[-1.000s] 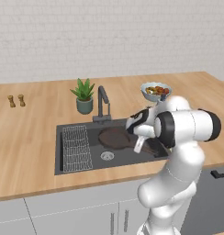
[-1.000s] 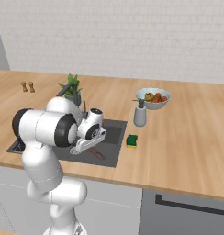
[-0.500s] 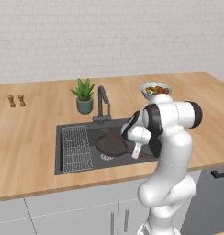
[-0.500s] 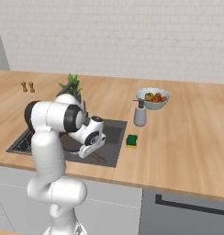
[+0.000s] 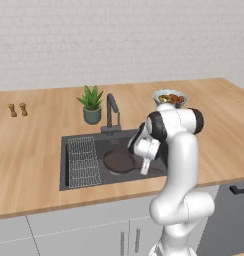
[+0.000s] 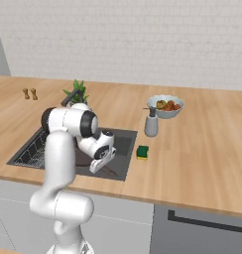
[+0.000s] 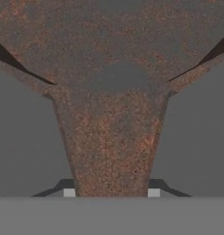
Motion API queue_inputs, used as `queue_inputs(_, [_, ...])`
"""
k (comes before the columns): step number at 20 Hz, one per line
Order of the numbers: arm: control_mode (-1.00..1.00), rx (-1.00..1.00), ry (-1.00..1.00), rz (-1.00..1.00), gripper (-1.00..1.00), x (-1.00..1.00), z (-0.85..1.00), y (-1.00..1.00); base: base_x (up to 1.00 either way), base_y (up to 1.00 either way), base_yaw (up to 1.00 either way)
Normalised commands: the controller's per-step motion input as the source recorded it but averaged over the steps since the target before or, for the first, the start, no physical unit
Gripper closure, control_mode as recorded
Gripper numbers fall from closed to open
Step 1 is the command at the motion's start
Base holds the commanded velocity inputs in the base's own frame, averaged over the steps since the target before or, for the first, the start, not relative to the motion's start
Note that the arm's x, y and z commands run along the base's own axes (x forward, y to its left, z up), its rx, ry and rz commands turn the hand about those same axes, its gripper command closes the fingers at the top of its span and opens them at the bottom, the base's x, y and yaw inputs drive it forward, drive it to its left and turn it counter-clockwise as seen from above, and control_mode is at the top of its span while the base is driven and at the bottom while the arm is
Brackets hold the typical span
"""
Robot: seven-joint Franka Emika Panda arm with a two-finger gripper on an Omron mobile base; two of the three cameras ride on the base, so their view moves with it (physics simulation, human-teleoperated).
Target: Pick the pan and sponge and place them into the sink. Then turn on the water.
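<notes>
Pan [image 5: 119, 161] is seen low inside the sink [image 5: 78, 144], its round dark body beside the wire grid rack [image 5: 84, 161] and in front of the dark tap [image 5: 112, 113]. In the hand view, the pan's rusty brown handle [image 7: 111, 151] runs up between the two finger tips [image 7: 154, 193], which are set against its two sides, so the gripper [image 5: 144, 166] is pinched on the handle. The sponge [image 6: 142, 152] is left on the wooden counter [image 6: 192, 154], just beside the sink's right rim and near the soap dispenser [image 6: 151, 123]. Behind the dispenser a bowl of food [image 6: 165, 105] is placed, and a potted plant [image 5: 91, 103] is stood behind the basin.
</notes>
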Motion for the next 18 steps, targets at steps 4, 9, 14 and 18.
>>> queue_inputs(4, [-1.00, 0.00, 0.02, 0.06, 1.00, 0.56, -0.61, 0.00, 0.00, 0.00, 0.00])
queue_inputs(9, [-1.00, 0.00, 0.00, 0.07, 1.00, 0.50, -0.61, 0.00, 0.00, 0.00, 0.00])
queue_inputs(14, [-1.00, 0.00, -0.01, 0.04, 1.00, 0.20, -0.34, 0.03, 0.00, 0.00, 0.00])
queue_inputs(18, [-1.00, 0.00, -0.06, 0.00, 1.00, 0.00, -0.01, 0.13, 0.00, 0.00, 0.00])
